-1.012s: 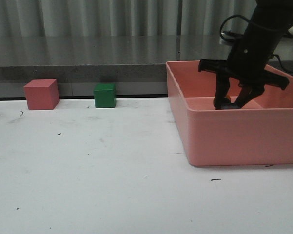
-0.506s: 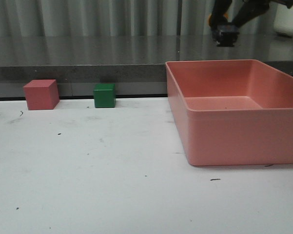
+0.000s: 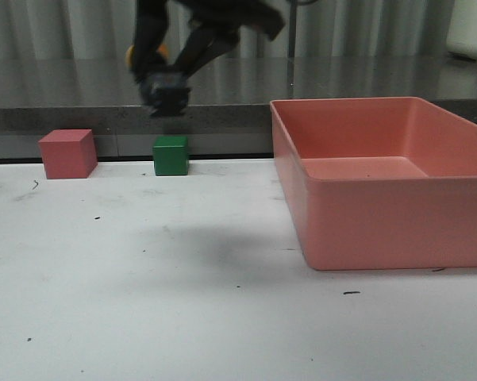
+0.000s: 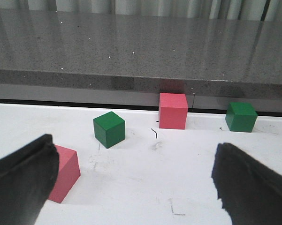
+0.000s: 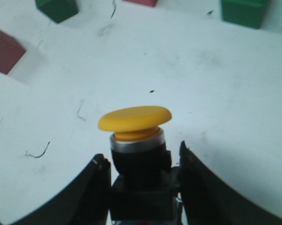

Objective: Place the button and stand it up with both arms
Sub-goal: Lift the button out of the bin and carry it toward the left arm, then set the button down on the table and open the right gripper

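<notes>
Button (image 5: pixel 136 140) — gripped by its black body in the right hand (image 5: pixel 141 187); left hand (image 4: pixel 131 183) gapes wide — holding nothing.

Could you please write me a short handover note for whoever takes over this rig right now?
Right gripper: shut on the button, gripping its black body with the yellow cap clear of the fingers. In the front view it hangs in the air above the green cube, blurred.
Left gripper: open, holding nothing, high over the table.
Done: the button is picked up and is outside the pink bin.
Left: set the button down on the table and stand it upright, using both arms.
</notes>
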